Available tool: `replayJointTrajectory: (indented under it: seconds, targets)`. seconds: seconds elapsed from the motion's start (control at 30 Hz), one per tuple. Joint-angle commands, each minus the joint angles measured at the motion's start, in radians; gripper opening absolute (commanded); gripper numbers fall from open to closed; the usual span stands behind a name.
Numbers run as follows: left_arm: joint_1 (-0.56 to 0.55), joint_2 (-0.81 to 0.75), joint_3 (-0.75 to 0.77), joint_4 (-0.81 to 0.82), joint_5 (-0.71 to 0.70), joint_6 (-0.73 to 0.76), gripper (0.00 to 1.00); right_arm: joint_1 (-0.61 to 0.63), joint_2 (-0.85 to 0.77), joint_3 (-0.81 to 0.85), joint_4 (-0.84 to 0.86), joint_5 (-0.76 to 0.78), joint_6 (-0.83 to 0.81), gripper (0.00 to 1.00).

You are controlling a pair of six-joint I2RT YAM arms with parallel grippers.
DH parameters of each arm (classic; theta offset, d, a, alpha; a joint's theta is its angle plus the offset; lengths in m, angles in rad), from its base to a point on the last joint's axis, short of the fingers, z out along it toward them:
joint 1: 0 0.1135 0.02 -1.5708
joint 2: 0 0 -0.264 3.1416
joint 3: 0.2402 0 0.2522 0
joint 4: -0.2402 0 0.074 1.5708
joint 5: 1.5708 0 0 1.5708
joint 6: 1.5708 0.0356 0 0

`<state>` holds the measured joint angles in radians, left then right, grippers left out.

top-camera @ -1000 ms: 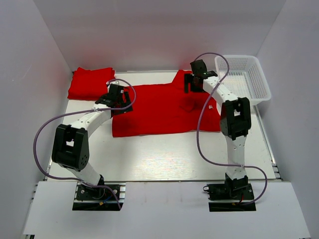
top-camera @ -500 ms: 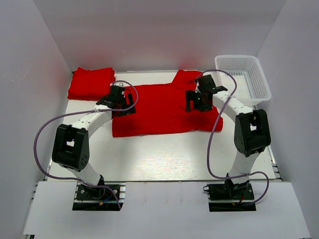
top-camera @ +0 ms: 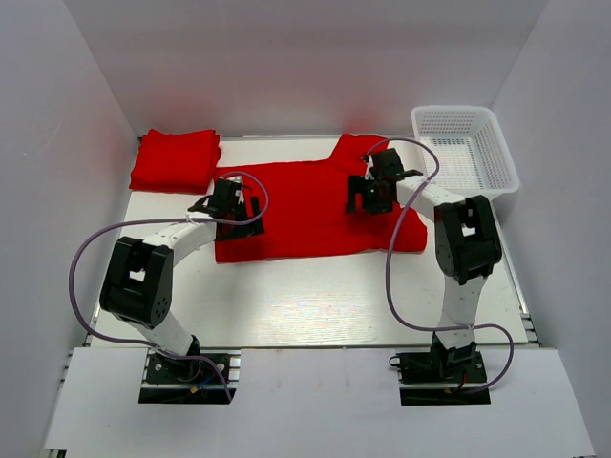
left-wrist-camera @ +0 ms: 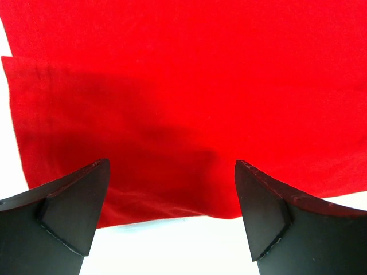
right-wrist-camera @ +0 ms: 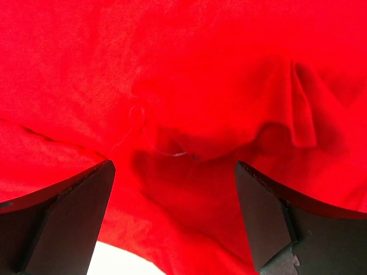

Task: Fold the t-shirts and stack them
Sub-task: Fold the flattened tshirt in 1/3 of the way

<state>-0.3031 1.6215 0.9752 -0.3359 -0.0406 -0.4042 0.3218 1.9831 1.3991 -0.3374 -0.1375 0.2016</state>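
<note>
A red t-shirt lies spread on the white table, partly folded, a sleeve at the back right. A folded red t-shirt lies at the back left corner. My left gripper is open and empty over the spread shirt's left edge; in the left wrist view the shirt fills most of the frame, its near hem between my left gripper's fingers. My right gripper is open and empty, low over the shirt's right part. In the right wrist view, wrinkled red cloth lies between and ahead of my right gripper.
A white plastic mesh basket stands at the back right corner, close behind the right arm. White walls enclose the table on three sides. Purple cables loop from both arms.
My right gripper swung from the back near the sleeve down and inward onto the shirt's right part. My left gripper moved a little right and nearer, onto the shirt's left edge.
</note>
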Motion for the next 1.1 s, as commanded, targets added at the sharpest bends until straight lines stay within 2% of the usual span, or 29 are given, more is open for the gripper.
replayJointTrajectory:
  seconds: [0.0,0.27,0.53,0.67,0.8,0.97,1.07]
  targets:
    - [-0.004,-0.025,-0.024,0.024,0.03,-0.014,0.99,-0.003,0.011,0.046,0.044,0.007,0.007,0.9]
    - [-0.004,-0.025,-0.053,0.024,0.021,-0.015,0.99,-0.001,0.049,0.06,0.127,-0.001,0.018,0.9]
    - [-0.004,-0.015,-0.082,0.025,0.001,-0.015,0.99,-0.004,0.094,0.098,0.305,0.013,0.093,0.9]
    - [-0.004,-0.015,-0.092,0.024,-0.008,-0.015,0.99,0.002,0.138,0.138,0.327,0.058,0.145,0.9]
    - [-0.004,-0.015,-0.092,0.014,-0.03,-0.015,0.99,0.003,0.157,0.149,0.426,0.181,0.164,0.9]
    - [-0.004,-0.025,-0.092,-0.008,-0.042,-0.015,0.99,-0.001,0.204,0.27,0.339,0.306,0.113,0.9]
    - [-0.004,-0.046,-0.092,-0.017,-0.051,-0.015,0.99,-0.001,0.233,0.386,0.214,0.326,0.003,0.9]
